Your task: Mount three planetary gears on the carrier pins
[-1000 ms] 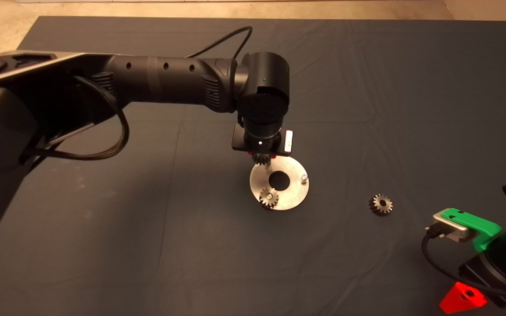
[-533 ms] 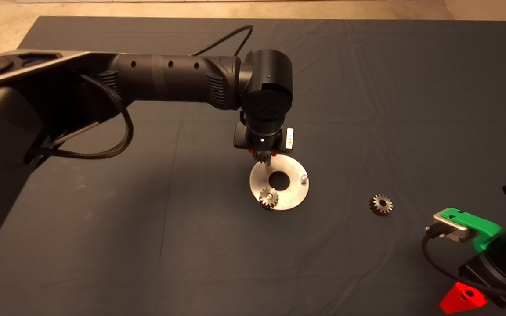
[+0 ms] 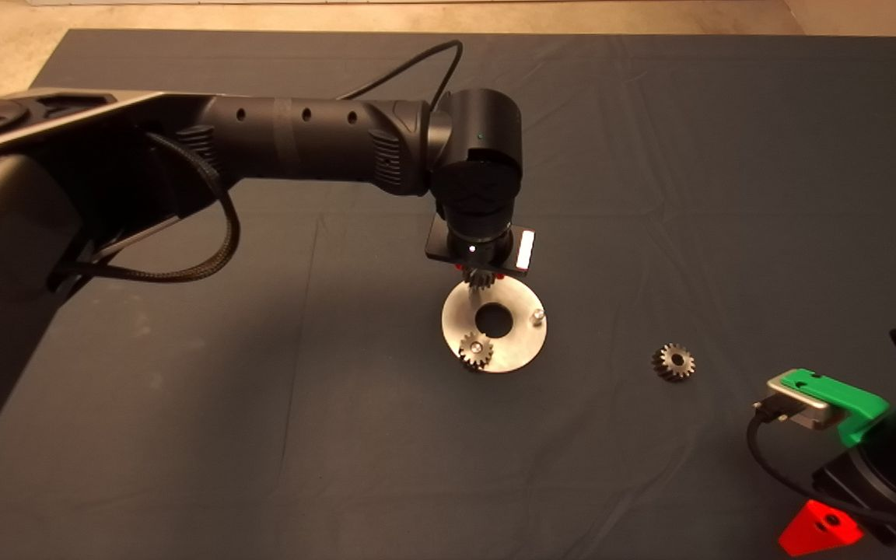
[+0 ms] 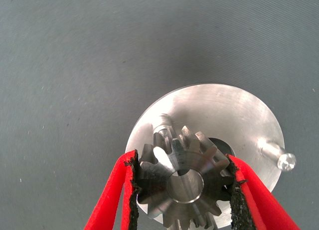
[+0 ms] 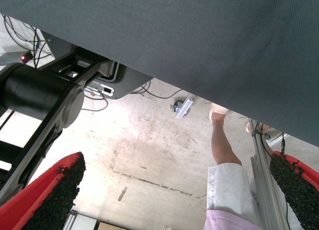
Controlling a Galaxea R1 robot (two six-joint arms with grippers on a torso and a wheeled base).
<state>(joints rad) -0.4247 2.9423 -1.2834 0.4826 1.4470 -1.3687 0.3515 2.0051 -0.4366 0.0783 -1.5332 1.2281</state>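
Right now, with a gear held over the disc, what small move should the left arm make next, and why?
Probably a slight sideways shift to centre the bore over the pin, then lower. In the left wrist view the held gear, clamped in the left gripper, sits beside the nearest carrier pin, not over it.

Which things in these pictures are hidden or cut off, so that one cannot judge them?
- Head view: the left gripper is mostly hidden under its own wrist; only red tips show.
- Head view: the wrist and the held gear cover the pin below, so their alignment is unclear.
- Left wrist view: the held gear hides part of the disc and its centre hole.
- Right wrist view: the parked right gripper faces the floor; a person's leg is cut off by the edge.
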